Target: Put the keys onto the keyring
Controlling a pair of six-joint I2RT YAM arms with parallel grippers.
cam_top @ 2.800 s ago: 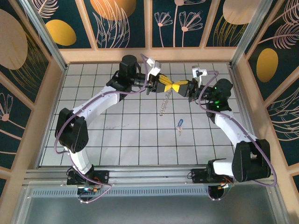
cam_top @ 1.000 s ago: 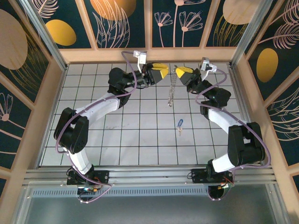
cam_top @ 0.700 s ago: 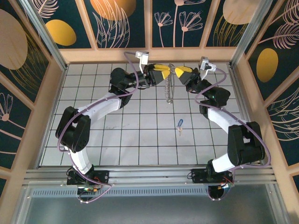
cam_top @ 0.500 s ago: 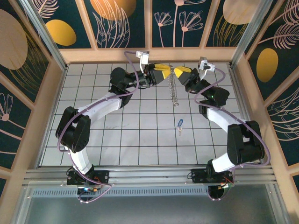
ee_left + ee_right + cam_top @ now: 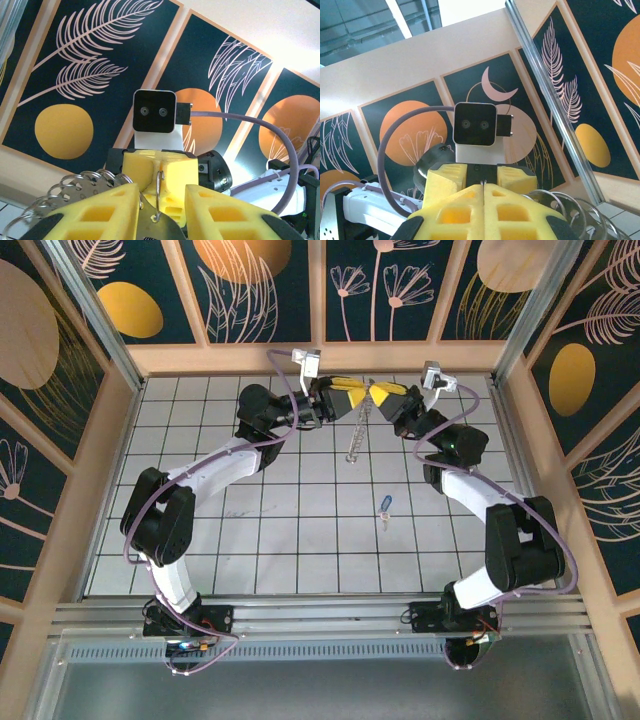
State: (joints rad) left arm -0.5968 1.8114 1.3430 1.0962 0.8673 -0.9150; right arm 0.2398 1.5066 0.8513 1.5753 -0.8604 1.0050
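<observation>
From above, found the left gripper drawn up against the right gripper, apart a second before. Saw the keyring dangling beneath them and the key alone on the white-tiled table. At the left wrist, saw jaws narrowly parted around the keyring's wire. At the right wrist, saw jaws pinched tight on the keyring, before patterned wall panels.

Table: white square tiles with dark grout lines, framed by a pale wooden rim.
Key: blue head and short silver blade, lying flat on a tile.
Key's place: toward the arm bases from the right gripper, well apart from it; farther still from the left gripper.
Key's lie: head toward the grippers, blade toward the near edge.
Scuffs: faint dark marks, near-left of the left gripper.
</observation>
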